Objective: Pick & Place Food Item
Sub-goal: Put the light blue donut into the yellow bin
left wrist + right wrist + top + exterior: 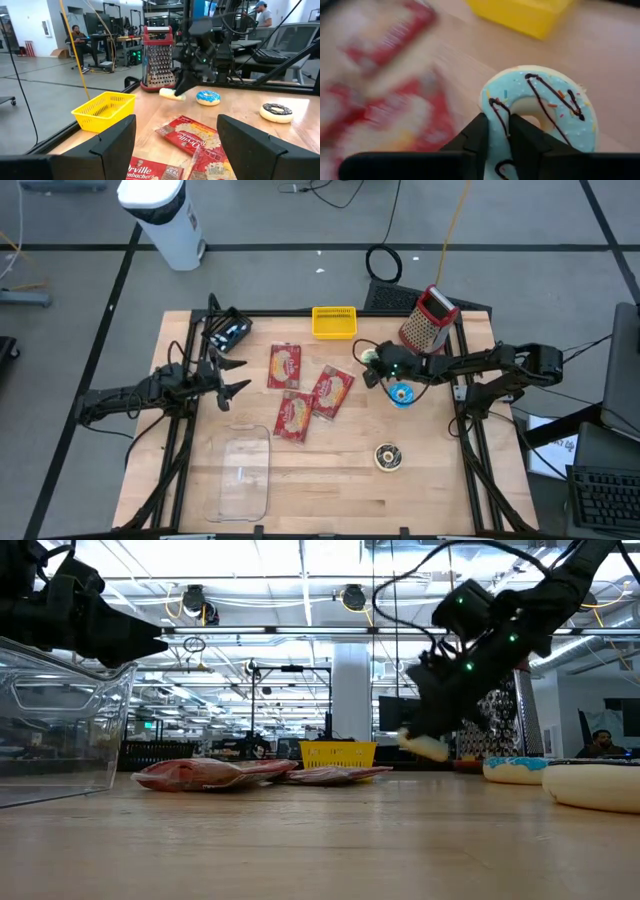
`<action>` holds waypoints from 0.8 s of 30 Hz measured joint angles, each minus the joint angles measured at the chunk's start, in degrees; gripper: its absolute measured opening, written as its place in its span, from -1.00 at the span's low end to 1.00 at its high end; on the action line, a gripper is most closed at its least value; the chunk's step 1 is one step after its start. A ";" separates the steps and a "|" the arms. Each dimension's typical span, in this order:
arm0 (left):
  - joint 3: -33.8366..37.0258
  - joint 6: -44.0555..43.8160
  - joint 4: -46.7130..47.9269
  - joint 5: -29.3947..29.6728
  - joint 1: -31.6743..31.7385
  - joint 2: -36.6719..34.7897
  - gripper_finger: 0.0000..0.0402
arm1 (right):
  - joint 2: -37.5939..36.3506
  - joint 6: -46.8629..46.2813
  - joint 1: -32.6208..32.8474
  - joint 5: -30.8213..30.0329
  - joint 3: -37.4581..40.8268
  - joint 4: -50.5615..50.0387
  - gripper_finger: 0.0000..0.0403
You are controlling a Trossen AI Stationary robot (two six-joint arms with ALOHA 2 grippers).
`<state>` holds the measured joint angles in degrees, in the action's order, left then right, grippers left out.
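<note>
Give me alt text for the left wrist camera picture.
The right gripper holds a pale yellowish food piece beside a blue-iced donut, before a red-topped metal grater. Nearer lie a yellow plastic basket and red popcorn bags.

Motion-blurred red popcorn packets in right wrist view; yellow basket cut by frame edge; blue-iced donut partly hidden behind dark fingers.

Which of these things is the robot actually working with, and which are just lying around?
In the job: right claw, the blue-iced donut it grips; perhaps the clear tub.

Lying about: popcorn bags, yellow basket, grater, other blue donut, chocolate donut. The left claw waits open.
</note>
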<state>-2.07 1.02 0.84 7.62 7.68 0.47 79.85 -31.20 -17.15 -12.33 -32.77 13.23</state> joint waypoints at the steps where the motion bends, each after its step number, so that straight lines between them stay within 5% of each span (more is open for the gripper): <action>1: 0.00 0.01 -0.01 0.00 0.00 0.00 0.40 | 0.00 -0.04 0.02 1.11 0.00 2.48 -0.72; 11: 0.11 0.02 -0.52 0.00 0.00 0.00 0.40 | 0.00 4.85 0.76 3.52 -0.97 36.31 -0.76; 17: 0.11 0.02 -0.55 0.00 0.00 0.00 0.40 | 0.12 8.35 -1.73 3.45 -12.56 21.74 -0.78; 24: 0.11 0.04 -0.58 -0.02 0.00 0.00 0.40 | 9.52 14.70 -4.93 3.56 -31.34 3.44 -0.78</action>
<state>-1.96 1.06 0.26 7.60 7.68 0.47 89.37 -16.50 -22.08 -8.78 -64.11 16.67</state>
